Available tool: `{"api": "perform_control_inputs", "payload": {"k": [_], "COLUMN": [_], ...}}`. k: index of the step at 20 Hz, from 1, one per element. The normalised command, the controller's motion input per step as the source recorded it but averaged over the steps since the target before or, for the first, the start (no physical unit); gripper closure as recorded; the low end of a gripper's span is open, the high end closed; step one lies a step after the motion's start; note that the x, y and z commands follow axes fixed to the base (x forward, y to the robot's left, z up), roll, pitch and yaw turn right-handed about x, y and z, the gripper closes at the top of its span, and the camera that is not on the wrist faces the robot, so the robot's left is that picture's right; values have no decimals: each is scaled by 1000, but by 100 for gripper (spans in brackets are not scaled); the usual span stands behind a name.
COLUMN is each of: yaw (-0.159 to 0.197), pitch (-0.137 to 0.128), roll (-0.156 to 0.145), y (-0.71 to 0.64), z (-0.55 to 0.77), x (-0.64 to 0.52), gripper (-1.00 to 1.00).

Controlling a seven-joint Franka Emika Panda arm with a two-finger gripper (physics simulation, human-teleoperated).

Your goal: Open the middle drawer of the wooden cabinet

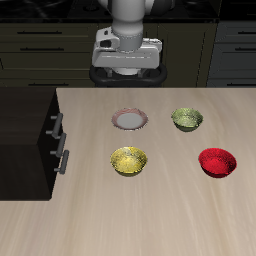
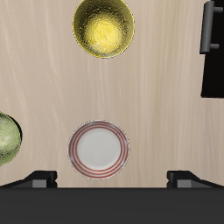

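Note:
The wooden cabinet (image 1: 25, 140) is a very dark box standing on one end of the table. Its front carries stacked short silver bar handles. The middle drawer (image 1: 57, 144) looks flush with the drawers above and below it. My gripper (image 1: 128, 78) hangs high over the table's back edge, behind the plate and well away from the cabinet. In the wrist view the gripper (image 2: 112, 179) is open, its fingertips (image 2: 39, 178) wide apart with nothing between them. A corner of the cabinet (image 2: 215, 61) with one handle (image 2: 207, 26) shows there too.
A white plate with a red rim (image 1: 131, 120) lies below the gripper, also seen as the plate (image 2: 99, 149). A yellow bowl (image 1: 128, 160) sits nearer the front, a green bowl (image 1: 186, 119) beside the plate, and a red bowl (image 1: 217, 161) farther along. Dark kitchen cupboards (image 1: 40, 45) stand behind the table.

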Motion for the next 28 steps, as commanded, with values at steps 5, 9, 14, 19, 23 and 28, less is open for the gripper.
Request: {"api": "perform_control_inputs", "payload": {"k": [5,9,14,19,23,28], "yaw": [-7,-5,-6,-17,7,-53], "pitch": [7,-15,8,16,-34,32], "roll": [-17,-35,-50,-29,8,133], "y": [-159,-266,-265,-10,186,345], "z": [-24,15,-60,-66,70,124], "x": [164,143,147,138,-36,108], "gripper": [-100,-100,-100,-100,-100,-100]}}
